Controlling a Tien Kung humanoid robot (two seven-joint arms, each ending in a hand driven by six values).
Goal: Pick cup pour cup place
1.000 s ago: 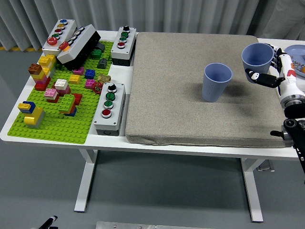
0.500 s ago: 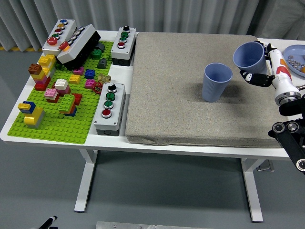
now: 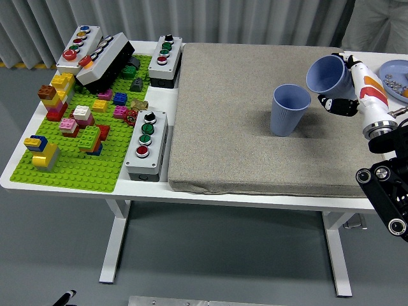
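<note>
While the held cup [image 3: 326, 74] is clamped, tilted leftward, in the right robot hand [image 3: 344, 86], the standing cup [image 3: 290, 109] is found just left and below it.

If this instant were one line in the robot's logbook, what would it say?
phase: pouring | right hand: grips tilted blue cup | target: upright blue cup on grey mat | left hand: out of view
</note>
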